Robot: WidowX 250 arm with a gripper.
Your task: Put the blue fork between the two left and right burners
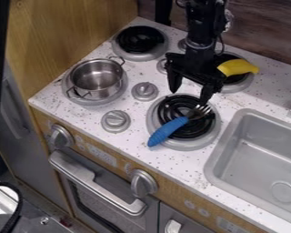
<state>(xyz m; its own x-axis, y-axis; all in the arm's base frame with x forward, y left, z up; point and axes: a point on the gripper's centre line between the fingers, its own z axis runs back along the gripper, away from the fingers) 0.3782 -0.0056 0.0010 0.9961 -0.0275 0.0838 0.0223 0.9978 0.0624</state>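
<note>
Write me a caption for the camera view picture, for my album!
The claw hangs over a toy stove, near a blue fork on a burner.

Before you in the camera view, a fork [168, 131] lies on the near right burner [203, 142], its handle toward the front left edge. To your left, a pot [97, 79] sits on the near left burner [92, 102], with a knob [145, 91] between the two. Behind the pot is the far left burner [138, 40]; right of the fork, the sink [216, 157].
</note>
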